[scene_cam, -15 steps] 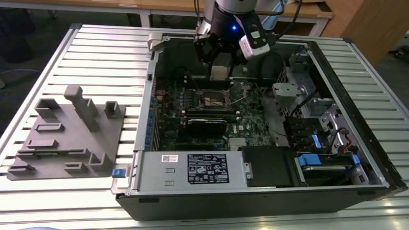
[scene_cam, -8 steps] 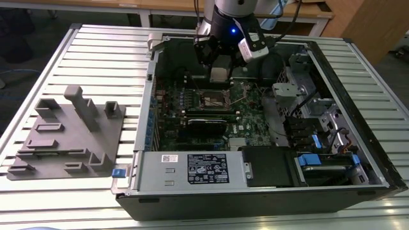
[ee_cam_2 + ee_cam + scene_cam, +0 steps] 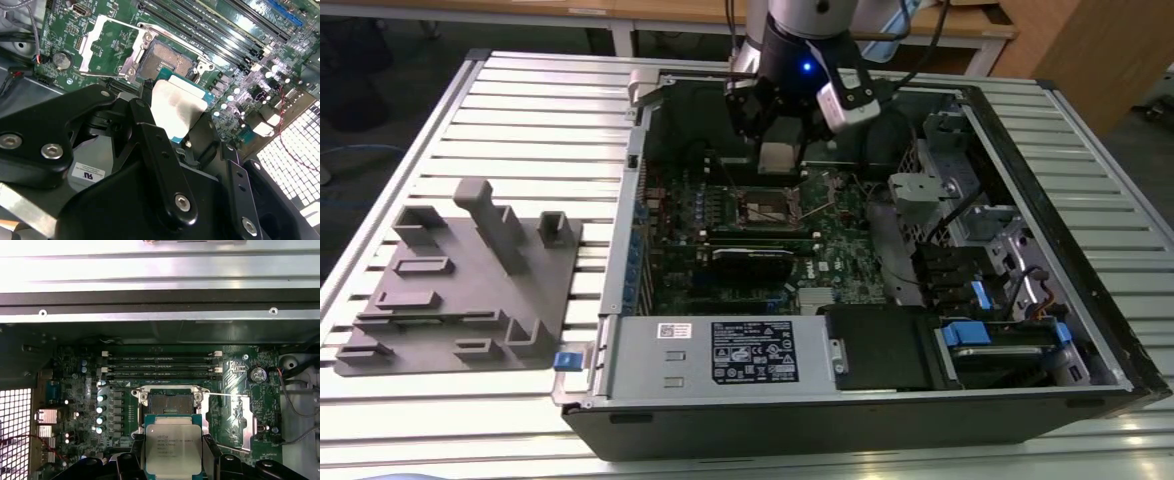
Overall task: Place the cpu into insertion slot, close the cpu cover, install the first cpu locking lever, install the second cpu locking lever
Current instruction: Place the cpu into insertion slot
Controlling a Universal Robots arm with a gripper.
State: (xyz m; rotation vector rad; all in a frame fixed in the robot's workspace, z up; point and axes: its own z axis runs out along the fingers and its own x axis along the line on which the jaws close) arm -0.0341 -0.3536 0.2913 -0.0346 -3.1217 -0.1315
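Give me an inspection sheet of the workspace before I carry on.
Surface: slatted metal table, carrying an open computer case.
Job's things: cpu held near the insertion slot, not seated; slot empty; cpu cover swung open.
Clutter: grey fixture block on the table, at the exterior view's left.
Tool: shut on the cpu.
Cables: red wire beside the white grille.
Surroundings: wooden furniture behind the table.

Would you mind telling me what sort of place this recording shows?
Likely a robotics lab workbench: an open computer case lies on a slatted metal table, a grey fixture block beside it, and the claw holds the cpu.
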